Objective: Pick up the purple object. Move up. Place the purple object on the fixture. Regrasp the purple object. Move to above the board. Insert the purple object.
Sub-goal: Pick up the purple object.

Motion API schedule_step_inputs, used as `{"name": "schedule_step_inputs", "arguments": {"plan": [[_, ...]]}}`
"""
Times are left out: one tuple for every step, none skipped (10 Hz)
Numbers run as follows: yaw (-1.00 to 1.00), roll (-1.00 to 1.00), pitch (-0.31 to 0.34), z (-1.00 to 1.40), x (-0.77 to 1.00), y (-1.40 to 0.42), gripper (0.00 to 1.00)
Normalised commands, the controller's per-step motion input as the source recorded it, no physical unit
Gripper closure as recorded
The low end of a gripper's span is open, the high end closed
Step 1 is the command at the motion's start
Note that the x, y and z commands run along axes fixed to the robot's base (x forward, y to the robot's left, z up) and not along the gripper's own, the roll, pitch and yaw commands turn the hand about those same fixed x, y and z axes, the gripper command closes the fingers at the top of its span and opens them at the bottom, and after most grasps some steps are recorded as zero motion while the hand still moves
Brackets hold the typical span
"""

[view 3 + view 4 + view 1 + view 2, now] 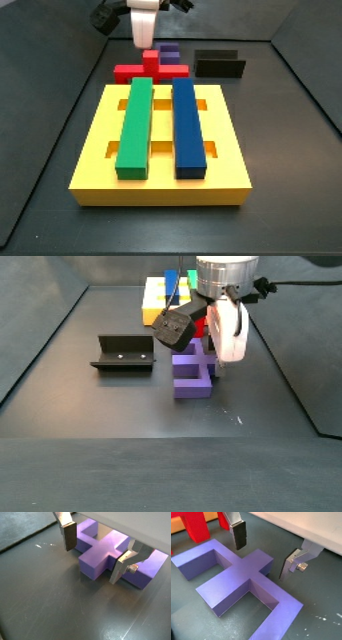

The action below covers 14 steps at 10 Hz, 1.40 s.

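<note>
Currently I see the fixture (120, 354) standing left on the dark floor, apart from the purple object (195, 368), which lies flat beside the red cross-shaped block (147, 71). My gripper (264, 549) sits low over its centre post, jaws open astride it, not touching.

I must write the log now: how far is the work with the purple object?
Nothing looks done yet. The purple object lies flat on the floor. In hand: the gripper is low over it, jaws open on either side of its centre post, not closed. Left: grasp, lift, place on the fixture, regrasp, insert in the board.
</note>
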Motion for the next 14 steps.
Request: {"name": "schedule_step_inputs", "arguments": {"plan": [[-0.13,0.02,0.000,-0.25,0.00,0.04,0.00],[-0.10,0.02,0.000,-0.17,0.00,0.07,0.00],[-0.07,0.00,0.000,-0.06,0.00,0.04,0.00],[-0.05,0.00,0.000,0.00,0.00,0.01,0.00],[-0.01,0.00,0.003,0.00,0.00,0.00,0.00],[0.00,0.00,0.000,0.00,0.00,0.00,0.00],[0.00,0.00,0.000,0.00,0.00,0.00,1.00],[0.00,0.00,0.000,0.00,0.00,0.00,1.00],[0.00,0.00,0.000,0.00,0.00,0.00,1.00],[0.00,0.00,0.000,0.00,0.00,0.00,1.00],[0.00,0.00,0.000,0.00,0.00,0.00,1.00],[0.00,0.00,0.000,0.00,0.00,0.00,1.00],[0.00,0.00,0.000,0.00,0.00,0.00,1.00],[0.00,0.00,0.000,0.00,0.00,0.00,1.00]]}}
